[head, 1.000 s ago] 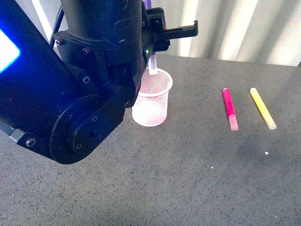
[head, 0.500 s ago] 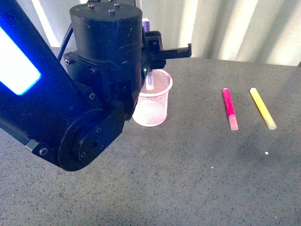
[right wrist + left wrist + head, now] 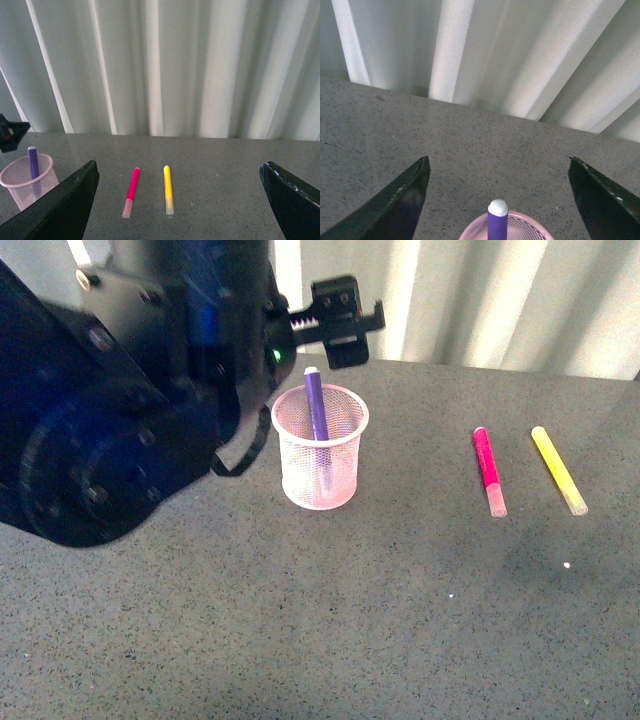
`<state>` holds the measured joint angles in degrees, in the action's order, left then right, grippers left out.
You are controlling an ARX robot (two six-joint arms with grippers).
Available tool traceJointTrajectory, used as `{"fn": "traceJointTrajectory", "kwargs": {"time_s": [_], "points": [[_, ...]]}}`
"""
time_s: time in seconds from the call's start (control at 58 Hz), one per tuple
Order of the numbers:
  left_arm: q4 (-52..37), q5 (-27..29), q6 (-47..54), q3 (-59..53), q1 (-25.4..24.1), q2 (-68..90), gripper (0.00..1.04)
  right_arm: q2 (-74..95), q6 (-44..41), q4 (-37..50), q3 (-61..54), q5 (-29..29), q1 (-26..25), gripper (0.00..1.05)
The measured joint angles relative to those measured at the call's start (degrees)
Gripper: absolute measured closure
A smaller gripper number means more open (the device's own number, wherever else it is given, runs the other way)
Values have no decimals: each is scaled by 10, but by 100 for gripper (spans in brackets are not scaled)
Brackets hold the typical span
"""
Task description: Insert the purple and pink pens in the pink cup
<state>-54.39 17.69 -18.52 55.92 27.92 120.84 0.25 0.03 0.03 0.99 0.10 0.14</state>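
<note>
Front view: from the body, looking down across the grey table (image 3: 400, 620), left arm (image 3: 120, 410) close in front. Left wrist view: right above the pink cup (image 3: 532, 226), facing the curtain (image 3: 495, 50). Right wrist view: farther back, facing that curtain, sharing cup and table with both others.

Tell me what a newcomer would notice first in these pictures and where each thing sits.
The black left arm fills the upper left of the front view, its hand open and raised above the pink cup. The purple pen stands leaning inside that cup. To the right, the pink pen and a yellow marker lie side by side, apart, on the grey table.
</note>
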Motion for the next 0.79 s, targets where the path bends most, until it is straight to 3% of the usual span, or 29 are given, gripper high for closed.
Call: {"fn": "traceJointTrajectory", "kwargs": {"time_s": [0.069, 0.172, 0.379, 0.448, 0.517, 0.569, 0.621, 0.759, 0.793], "points": [[135, -30, 15, -2, -18, -83, 5, 0, 0, 0, 0, 0, 0, 7], [321, -63, 38, -12, -31, -179, 7, 0, 0, 0, 0, 0, 0, 7], [357, -63, 56, -18, -29, -200, 7, 0, 0, 0, 0, 0, 0, 7], [136, 32, 116, -99, -33, -188, 22, 0, 0, 0, 0, 0, 0, 7], [-31, 29, 153, -196, -58, -215, 39, 0, 0, 0, 0, 1, 0, 7], [-93, 13, 165, -250, -82, -254, 51, 0, 0, 0, 0, 0, 0, 7], [-129, -1, 171, -297, -104, -287, 64, 0, 0, 0, 0, 0, 0, 7], [-123, -51, 177, -399, -146, -371, 100, 0, 0, 0, 0, 0, 0, 7], [-118, -61, 179, -417, -156, -398, 101, 0, 0, 0, 0, 0, 0, 7]]}}
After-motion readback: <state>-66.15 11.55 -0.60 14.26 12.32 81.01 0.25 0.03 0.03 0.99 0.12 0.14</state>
